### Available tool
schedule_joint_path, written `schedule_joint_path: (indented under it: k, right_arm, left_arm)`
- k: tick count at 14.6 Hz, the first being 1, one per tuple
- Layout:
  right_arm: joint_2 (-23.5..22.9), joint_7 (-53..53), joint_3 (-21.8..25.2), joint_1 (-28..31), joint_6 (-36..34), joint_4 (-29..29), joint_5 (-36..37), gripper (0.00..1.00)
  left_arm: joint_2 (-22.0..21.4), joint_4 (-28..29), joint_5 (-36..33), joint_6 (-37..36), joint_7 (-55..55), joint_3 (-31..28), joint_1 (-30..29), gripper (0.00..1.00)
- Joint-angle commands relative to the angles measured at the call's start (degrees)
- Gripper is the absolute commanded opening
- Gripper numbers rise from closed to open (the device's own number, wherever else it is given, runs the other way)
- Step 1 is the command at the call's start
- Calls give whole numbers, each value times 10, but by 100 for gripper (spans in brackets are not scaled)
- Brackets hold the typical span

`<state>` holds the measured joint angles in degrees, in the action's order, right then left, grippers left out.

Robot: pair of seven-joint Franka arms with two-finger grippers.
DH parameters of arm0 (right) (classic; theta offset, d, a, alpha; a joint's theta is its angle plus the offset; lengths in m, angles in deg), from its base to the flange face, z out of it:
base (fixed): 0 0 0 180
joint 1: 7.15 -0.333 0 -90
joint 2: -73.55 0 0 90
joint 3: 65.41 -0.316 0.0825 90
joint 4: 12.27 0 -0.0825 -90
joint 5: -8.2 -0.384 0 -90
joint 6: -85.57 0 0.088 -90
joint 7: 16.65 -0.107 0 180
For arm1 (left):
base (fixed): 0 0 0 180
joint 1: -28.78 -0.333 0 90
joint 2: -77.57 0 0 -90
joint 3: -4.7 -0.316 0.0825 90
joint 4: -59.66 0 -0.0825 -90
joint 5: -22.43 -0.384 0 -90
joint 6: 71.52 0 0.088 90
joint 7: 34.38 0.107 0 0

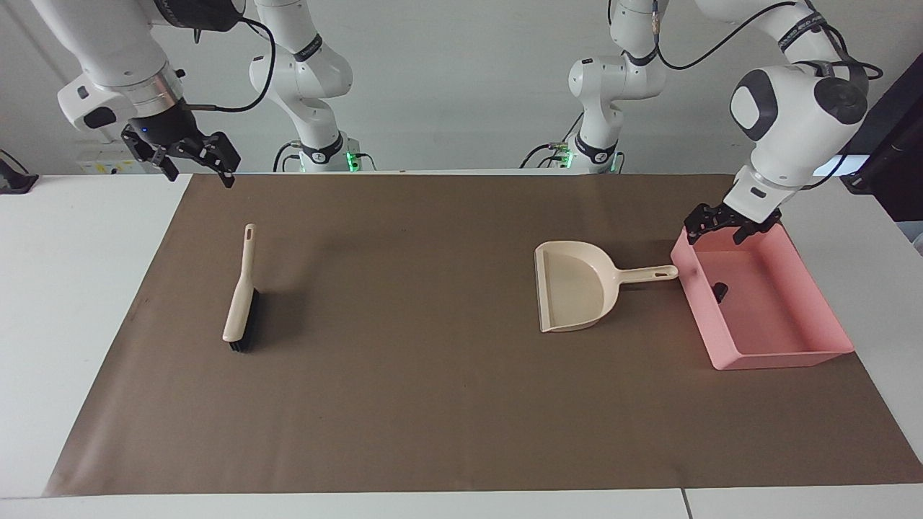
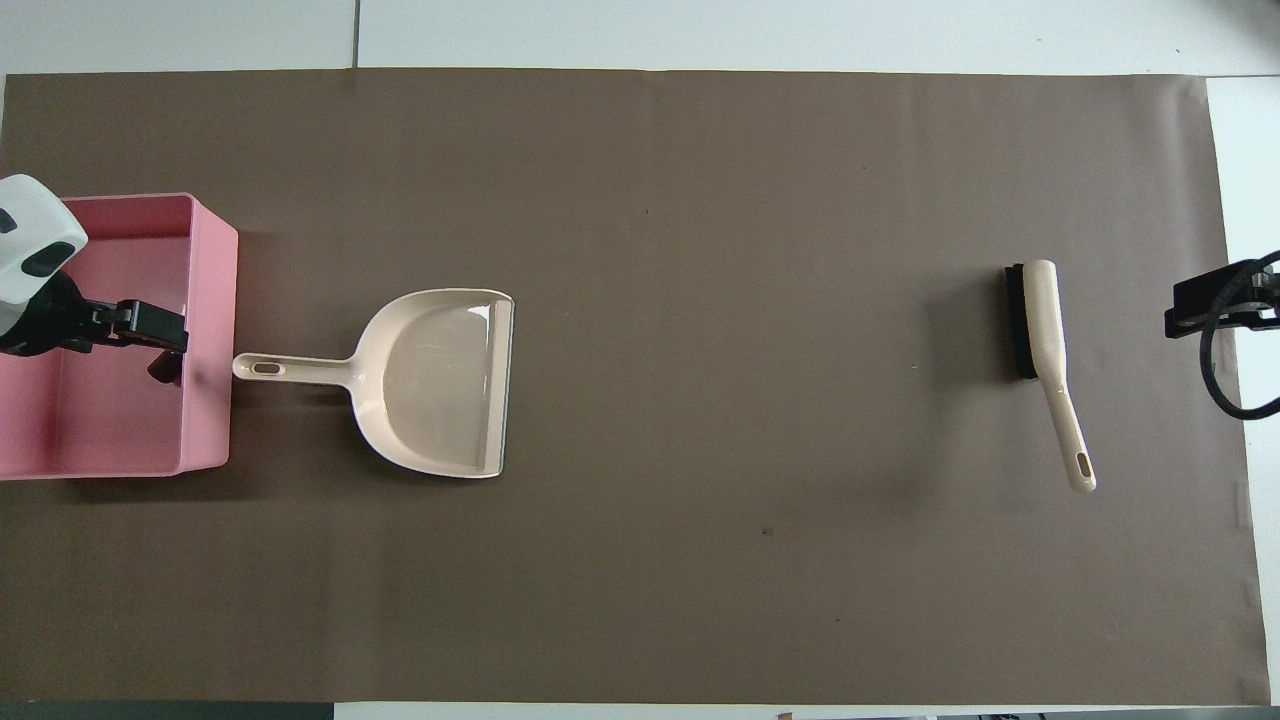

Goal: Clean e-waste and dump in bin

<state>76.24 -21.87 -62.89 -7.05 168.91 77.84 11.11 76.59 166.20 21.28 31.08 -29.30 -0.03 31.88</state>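
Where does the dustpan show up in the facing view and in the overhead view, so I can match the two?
Facing view: the dustpan lies right of centre, handle pointing at the pink bin.
Overhead view: the dustpan lies left of centre, handle again toward the pink bin at the left edge.
Shared landmark: the brush, toward the right arm's end of the table.
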Motion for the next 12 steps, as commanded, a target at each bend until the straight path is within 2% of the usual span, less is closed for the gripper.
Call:
schedule_joint_path:
  k: [1, 3, 12]
  right_arm:
    - [12, -9, -2, 0, 2, 14, -9, 99]
    - [12, -12, -2, 0, 1, 14, -10, 99]
    - [12, -11, -2, 0, 2, 14, -9, 99]
  left_arm:
    - [3, -76, 10, -71, -17, 5, -16, 98]
    - [9, -120, 9, -106, -17, 4, -17, 98]
    - [-34, -147, 9, -165, -53, 24, -7, 98]
